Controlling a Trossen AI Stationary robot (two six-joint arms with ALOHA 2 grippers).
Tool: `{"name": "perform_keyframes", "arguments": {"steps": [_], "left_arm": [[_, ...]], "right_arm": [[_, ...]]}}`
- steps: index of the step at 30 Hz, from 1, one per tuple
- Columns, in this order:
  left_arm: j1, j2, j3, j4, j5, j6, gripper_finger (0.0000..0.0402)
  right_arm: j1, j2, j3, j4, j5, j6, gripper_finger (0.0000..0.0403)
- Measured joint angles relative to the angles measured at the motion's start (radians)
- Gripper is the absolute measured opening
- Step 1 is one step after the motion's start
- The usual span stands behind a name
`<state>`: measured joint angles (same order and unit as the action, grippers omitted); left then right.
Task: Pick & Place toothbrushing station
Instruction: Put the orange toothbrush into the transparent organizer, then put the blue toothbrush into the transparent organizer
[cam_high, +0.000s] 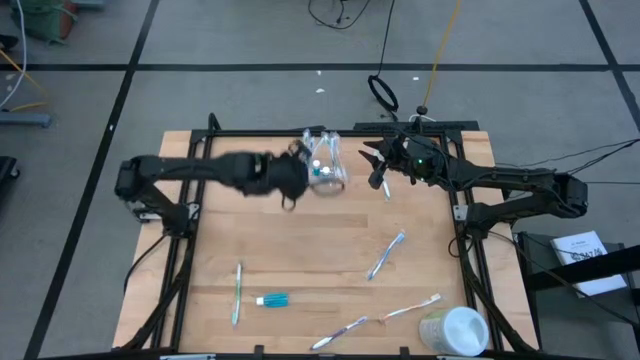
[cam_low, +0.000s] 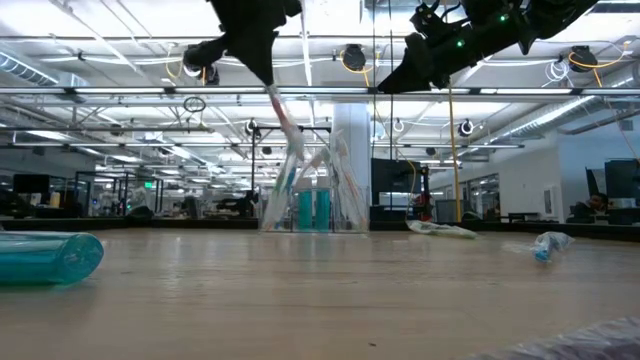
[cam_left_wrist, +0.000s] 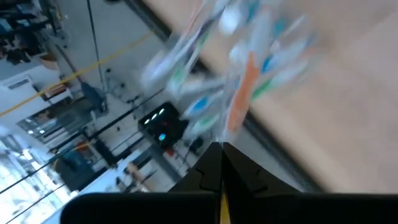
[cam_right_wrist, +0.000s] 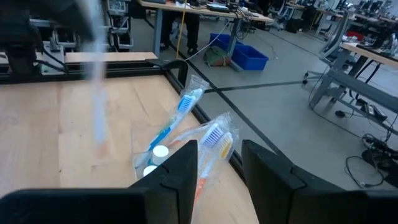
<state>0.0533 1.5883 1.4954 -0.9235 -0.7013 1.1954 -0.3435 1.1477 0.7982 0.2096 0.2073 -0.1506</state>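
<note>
The clear cup (cam_high: 327, 168) stands upright at the table's far middle. It holds several wrapped toothbrushes and blue toothpaste tubes (cam_low: 312, 208). My left gripper (cam_high: 297, 177) hovers above the cup's left side (cam_low: 258, 70), shut on a toothbrush (cam_low: 283, 118). My right gripper (cam_high: 383, 166) is open and empty, up in the air to the right of the cup (cam_low: 415, 62). Its wrist view looks down on the cup's brushes (cam_right_wrist: 186, 102) and white caps (cam_right_wrist: 160, 151). My left gripper pinches one end of the toothbrush's handle (cam_left_wrist: 225, 144) between its two shut fingers. The fingers come from above, slanting in from the table's left. The brush slants down from them (cam_low: 290, 135) to the cup's mouth, clear of the table.
Loose on the near half of the table lie a green toothbrush (cam_high: 237, 291), a blue toothpaste tube (cam_high: 272, 299) and three more wrapped toothbrushes (cam_high: 386, 254) (cam_high: 410, 309) (cam_high: 338, 333). A larger white cup (cam_high: 455, 330) stands upright at the near right corner.
</note>
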Motion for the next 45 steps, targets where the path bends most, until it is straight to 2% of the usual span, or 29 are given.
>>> {"name": "perform_keyframes", "arguments": {"steps": [5,8,12,17,21,24,28,30,39,42,45], "left_arm": [[0.145,0.0,0.033,-0.011,0.0,0.204,0.0002],[0.204,0.007,0.033,-0.023,0.007,0.278,0.0004],[0.246,0.015,0.026,-0.025,0.066,0.323,0.0003],[0.253,0.043,0.024,-0.024,0.159,0.296,0.0007],[0.251,0.088,0.024,-0.022,0.162,0.297,0.0003],[0.261,0.139,0.024,-0.012,0.16,0.221,0.0006],[0.262,0.185,0.024,0.056,0.13,0.032,0.003],[0.26,0.197,0.024,0.082,0.117,-0.016,0.0046],[0.242,0.205,0.023,0.082,0.099,-0.031,0.0119],[0.218,0.198,0.029,0.087,0.124,-0.034,0.0138],[0.187,0.188,0.044,0.087,0.103,-0.06,0.0152]], "right_arm": [[0.0,0.0,0.0,0.0,0.0,-0.004,0.0116],[0.0,0.0,0.0,0.0,0.0,-0.019,0.0116],[0.0,0.0,0.0,0.0,0.0,-0.022,0.0116],[0.0,0.0,0.0,0.003,0.0,-0.022,0.0116],[0.0,0.0,0.0,0.003,0.0,-0.022,0.0116],[0.0,0.0,0.0,0.003,0.0,-0.022,0.0116],[0.0,0.0,0.0,0.003,0.0,-0.022,0.0116],[0.0,0.0,0.0,0.003,0.0,-0.033,0.0116],[0.0,0.0,0.0,0.003,0.0,-0.071,0.0116],[0.0,0.0,0.0,0.003,0.0,-0.071,0.0116],[0.0,0.0,0.0,0.002,0.0,-0.071,0.0116]]}}
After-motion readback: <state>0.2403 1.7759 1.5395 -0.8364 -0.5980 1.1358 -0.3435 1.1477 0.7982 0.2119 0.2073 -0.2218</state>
